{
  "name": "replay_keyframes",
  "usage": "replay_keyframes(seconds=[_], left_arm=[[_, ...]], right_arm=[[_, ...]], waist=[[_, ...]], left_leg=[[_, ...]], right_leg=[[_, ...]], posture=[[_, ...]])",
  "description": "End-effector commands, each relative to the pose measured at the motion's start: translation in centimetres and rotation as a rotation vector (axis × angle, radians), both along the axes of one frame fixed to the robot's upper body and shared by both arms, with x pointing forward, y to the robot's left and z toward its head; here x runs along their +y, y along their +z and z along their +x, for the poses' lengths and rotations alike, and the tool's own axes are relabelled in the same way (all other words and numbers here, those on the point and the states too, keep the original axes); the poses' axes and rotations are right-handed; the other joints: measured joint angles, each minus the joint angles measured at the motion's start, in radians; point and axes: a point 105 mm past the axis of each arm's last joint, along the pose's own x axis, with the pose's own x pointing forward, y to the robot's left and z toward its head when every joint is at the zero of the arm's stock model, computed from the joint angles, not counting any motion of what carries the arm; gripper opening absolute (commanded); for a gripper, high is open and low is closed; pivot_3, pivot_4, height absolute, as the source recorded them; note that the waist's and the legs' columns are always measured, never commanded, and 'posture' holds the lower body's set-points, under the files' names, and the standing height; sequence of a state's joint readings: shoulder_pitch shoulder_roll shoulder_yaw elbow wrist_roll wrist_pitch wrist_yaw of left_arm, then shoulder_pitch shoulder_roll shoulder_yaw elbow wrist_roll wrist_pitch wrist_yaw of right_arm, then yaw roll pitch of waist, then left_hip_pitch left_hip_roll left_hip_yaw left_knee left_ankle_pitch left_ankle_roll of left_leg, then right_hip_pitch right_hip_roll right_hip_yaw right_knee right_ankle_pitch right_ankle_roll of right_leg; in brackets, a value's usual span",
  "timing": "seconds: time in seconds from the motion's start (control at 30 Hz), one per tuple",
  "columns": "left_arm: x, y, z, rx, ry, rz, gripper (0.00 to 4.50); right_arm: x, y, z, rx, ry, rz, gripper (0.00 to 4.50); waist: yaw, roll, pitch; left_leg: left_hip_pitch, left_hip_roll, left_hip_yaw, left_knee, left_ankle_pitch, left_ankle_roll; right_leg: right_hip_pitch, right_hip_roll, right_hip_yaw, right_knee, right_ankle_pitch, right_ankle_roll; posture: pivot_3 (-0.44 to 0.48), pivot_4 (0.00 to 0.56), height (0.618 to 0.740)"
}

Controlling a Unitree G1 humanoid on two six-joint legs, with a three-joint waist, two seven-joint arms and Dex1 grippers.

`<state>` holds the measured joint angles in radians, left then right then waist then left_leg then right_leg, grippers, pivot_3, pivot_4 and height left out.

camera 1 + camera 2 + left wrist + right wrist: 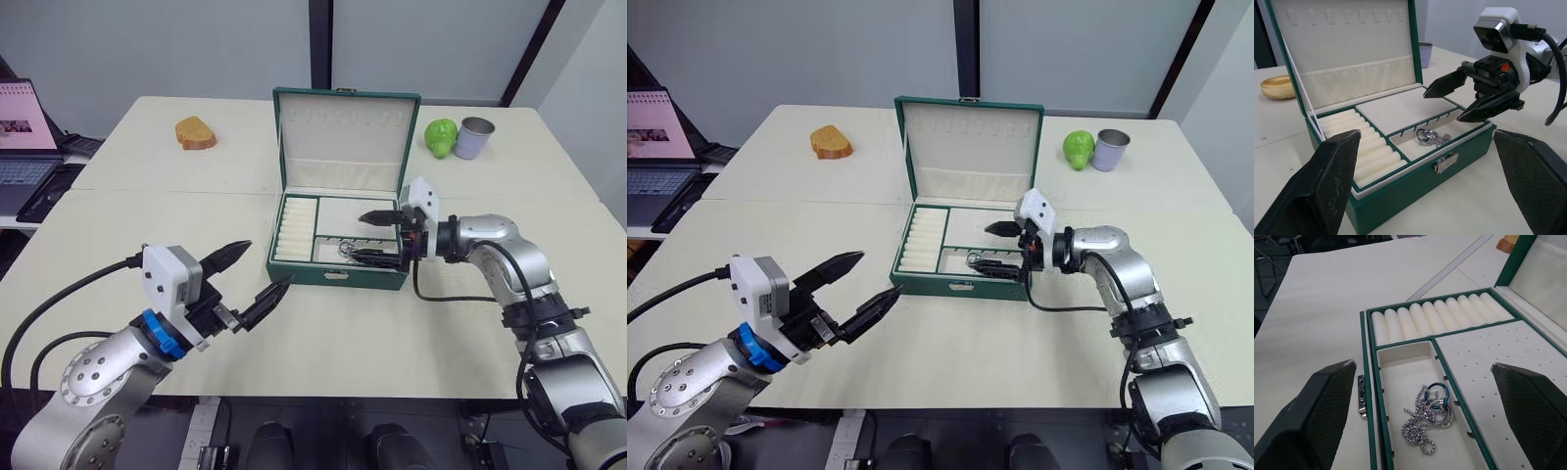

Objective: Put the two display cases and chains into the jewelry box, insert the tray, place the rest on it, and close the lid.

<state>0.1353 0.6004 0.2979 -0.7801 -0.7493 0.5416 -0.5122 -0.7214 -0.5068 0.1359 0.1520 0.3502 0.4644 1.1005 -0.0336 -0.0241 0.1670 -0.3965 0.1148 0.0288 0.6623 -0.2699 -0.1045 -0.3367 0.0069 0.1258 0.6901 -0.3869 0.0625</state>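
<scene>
The jewelry box (pixel 338 278) stands open in the middle of the table, its lid (pixel 343 137) upright at the back. The tray (pixel 355 213) sits inside it, ribbed ring rolls (pixel 1435 316) on its left. The rest (pixel 1430 412), a silvery heap with a few rings, lies in the tray's front compartment. My right gripper (pixel 359 236) hangs open just over that compartment's right end, nothing between its fingers. Over the table in front-left of the box, my left gripper (pixel 270 262) is open and empty. The display cases are hidden.
A piece of bread (pixel 195 133) lies at the back left. A green fruit (pixel 441 137) and a tin can (pixel 474 138) stand at the back right. A laptop (pixel 24 137) sits on a side desk at the far left.
</scene>
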Motion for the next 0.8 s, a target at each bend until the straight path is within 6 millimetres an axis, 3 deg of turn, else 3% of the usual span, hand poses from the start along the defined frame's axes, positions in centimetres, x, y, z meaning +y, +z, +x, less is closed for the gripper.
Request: replay_keyframes(seconds=[0.03,0.37,0.63,0.8], left_arm=[[0.4,0.2,-0.1,0.006,-0.023,0.014,4.50],[9.5,-0.6,2.2,0.072,0.149,0.137,4.50],[14.8,-2.2,3.3,0.123,0.251,0.172,4.50],[15.4,-2.8,4.0,0.136,0.254,0.166,4.50]], right_arm=[[-2.0,2.2,-0.5,-0.057,-0.033,0.051,4.47],[-13.0,-1.3,-3.1,0.010,-0.324,-0.050,4.47],[-18.1,-3.9,-4.7,0.049,-0.525,-0.081,4.47],[-19.3,-5.1,-5.4,0.064,-0.586,-0.082,4.47]], waist=[[0.000,0.000,0.000],[0.000,0.002,0.001],[0.000,0.002,0.002],[0.004,0.003,0.002]], left_leg=[[0.000,0.000,0.000,0.000,0.000,0.000],[0.000,0.000,0.001,-0.001,0.000,0.000],[0.000,0.000,0.002,-0.002,0.000,0.000],[0.000,0.000,0.002,-0.001,0.000,0.000]], right_leg=[[0.000,0.000,0.000,0.000,0.000,0.000],[0.000,0.000,0.001,-0.002,0.000,0.000],[0.000,0.001,0.001,-0.002,0.000,0.000],[0.000,0.000,0.001,-0.002,0.000,0.000]], posture=[[0.000,0.150,0.740],[0.000,0.150,0.740],[0.000,0.150,0.740],[0.000,0.150,0.740]])
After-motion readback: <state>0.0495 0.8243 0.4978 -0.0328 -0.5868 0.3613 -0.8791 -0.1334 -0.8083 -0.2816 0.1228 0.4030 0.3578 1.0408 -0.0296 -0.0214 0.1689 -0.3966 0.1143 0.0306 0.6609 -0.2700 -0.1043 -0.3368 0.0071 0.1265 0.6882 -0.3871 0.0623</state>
